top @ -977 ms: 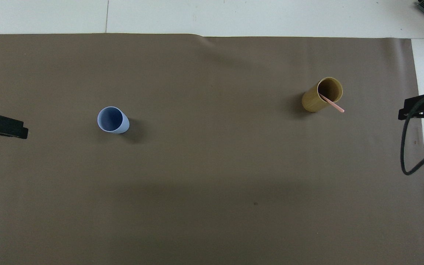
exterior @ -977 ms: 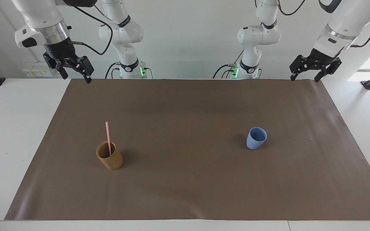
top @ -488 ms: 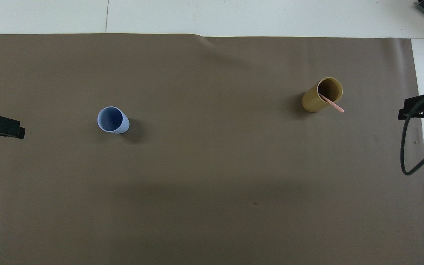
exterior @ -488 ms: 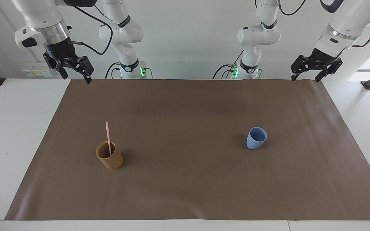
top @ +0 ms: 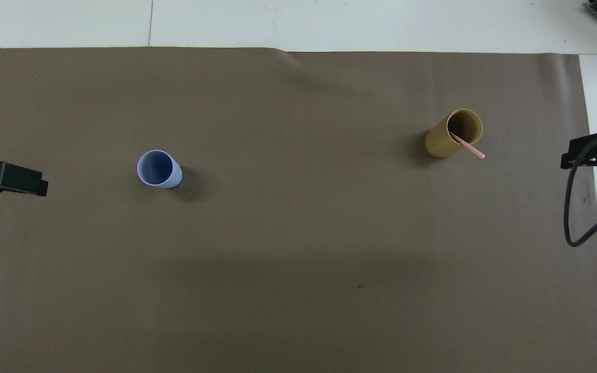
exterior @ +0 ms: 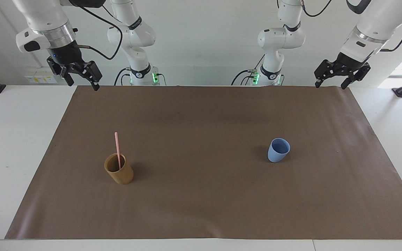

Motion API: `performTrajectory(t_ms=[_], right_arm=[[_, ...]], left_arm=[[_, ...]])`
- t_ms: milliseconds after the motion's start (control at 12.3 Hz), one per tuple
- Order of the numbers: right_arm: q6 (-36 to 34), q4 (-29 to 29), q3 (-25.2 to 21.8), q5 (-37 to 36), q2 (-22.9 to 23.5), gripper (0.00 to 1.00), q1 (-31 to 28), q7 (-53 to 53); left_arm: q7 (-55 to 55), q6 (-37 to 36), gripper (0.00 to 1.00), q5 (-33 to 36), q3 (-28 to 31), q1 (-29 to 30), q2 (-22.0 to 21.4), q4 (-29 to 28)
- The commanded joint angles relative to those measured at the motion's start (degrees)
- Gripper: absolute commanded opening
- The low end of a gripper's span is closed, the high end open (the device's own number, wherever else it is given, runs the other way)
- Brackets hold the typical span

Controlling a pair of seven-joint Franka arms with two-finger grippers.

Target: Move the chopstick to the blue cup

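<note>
I have a wide white table (exterior: 16,139) in front of me, almost wholly covered by a matte brown paper sheet (exterior: 201,195) that lies flat apart from a slight ripple at the edge farthest from the robots. I judge the sheet is there to give a plain, non-slip ground on which the small things stand out.

Both arms wait high at opposite sides of the table. The left tool (exterior: 330,83) hangs over the middle of the sheet's side at the left arm's end, its fingers spread and holding nothing. The right tool (exterior: 84,83) hangs over the middle of the side at the right arm's end, likewise released and empty. Parked that way, they leave the working area free.

The tan cup (exterior: 119,169) is a taller, straight-sided cylinder with a dull, bamboo-like finish, standing upright toward the right arm's end. The blue cup (exterior: 278,150) is shorter, pale and matte, tapering to a rounded base; it stands upright toward the left arm's end, well apart from the tan cup, and looks empty in the overhead view.

The chopstick (exterior: 117,148) is the smallest item: a thin, straight, pale pink stick standing in the tan cup, leaning on its rim toward the robots, with roughly half its length sticking out. That exposed stretch is, I judge, where the right tool can pinch it. The transfer is not yet begun.
</note>
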Motion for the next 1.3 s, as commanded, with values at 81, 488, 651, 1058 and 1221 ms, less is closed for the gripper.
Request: performTrajectory(t_ms=[81,488,651,1058,1221], right_arm=[[0.9,0.0,0.6,-0.2,-0.2,1.00,0.2,-0.5],[1.0,0.1,0.9,-0.5,0.1,1.00,0.6,-0.4],[1.0,-0.1,1.0,-0.5,-0.1,1.00,0.6,-0.3],[1.1,-0.7,1.0,-0.1,-0.4,1.00,1.5,0.2],[1.0,-0.8,0.9,0.0,-0.5,1.00,1.4,-0.1]], left_arm=[[-0.2,3.5,1.00,-0.7,0.5,-1.8,-0.4,-6.0],[-0.5,20.3,1.00,-0.7,0.5,-1.3,1.1,-15.6],[-3.4,25.4,1.00,-0.7,0.5,-1.8,2.3,-19.9],[-15.4,35.2,1.00,-0.7,0.5,-4.8,9.3,-21.9],[-17.4,39.9,1.00,-0.7,0.5,-5.4,12.1,-22.4]])
